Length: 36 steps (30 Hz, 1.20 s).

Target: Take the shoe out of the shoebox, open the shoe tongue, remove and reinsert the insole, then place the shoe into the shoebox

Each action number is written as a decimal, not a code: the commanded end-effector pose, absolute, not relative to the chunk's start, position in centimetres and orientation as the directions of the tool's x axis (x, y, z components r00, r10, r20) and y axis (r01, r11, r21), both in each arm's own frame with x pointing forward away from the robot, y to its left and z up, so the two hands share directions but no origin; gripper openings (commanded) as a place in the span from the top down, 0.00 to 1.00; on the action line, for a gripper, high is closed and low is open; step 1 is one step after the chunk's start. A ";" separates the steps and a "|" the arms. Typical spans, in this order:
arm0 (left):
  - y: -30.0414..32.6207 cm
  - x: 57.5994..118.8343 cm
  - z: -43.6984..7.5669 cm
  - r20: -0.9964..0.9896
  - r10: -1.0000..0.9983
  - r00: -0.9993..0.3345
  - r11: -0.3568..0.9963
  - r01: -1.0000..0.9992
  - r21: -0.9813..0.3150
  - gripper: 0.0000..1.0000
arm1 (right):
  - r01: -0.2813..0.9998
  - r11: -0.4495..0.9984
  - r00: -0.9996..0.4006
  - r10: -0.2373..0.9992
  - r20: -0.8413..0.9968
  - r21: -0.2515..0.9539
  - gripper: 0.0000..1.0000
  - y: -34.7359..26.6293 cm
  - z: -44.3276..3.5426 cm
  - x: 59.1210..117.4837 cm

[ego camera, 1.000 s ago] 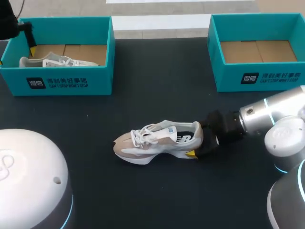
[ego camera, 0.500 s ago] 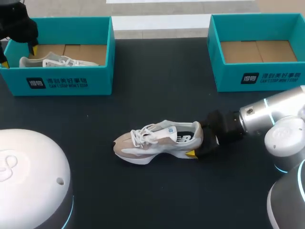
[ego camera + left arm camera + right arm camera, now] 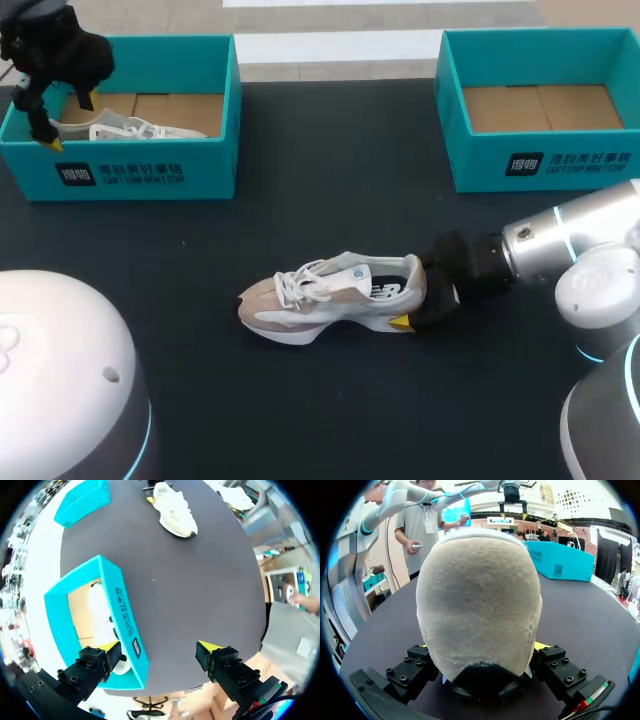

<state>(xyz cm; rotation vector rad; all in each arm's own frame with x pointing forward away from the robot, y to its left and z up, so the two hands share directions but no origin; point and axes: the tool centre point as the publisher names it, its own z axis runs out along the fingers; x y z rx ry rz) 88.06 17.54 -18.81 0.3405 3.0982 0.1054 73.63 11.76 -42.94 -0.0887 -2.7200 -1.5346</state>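
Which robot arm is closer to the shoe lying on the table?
Right. The right arm has its jaws shut on the heel of the shoe; the left arm is far off, jaws open over a wall of the shoebox.

White-and-beige shoe [image 3: 335, 292], teal shoeboxes [image 3: 150, 172] with dark print, black table [image 3: 330, 180].

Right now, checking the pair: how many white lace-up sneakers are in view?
2. One white lace-up sneaker lies on the black table, heel in the right gripper; the second sneaker lies inside the left teal cardboard shoebox.
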 end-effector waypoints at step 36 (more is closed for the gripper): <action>9.9 83.3 -19.3 -0.076 -0.839 -0.539 0.544 -0.826 -0.144 0.00 | 0.059 0.519 -0.998 0.043 0.043 0.853 1.00 12.5 -43.7 73.8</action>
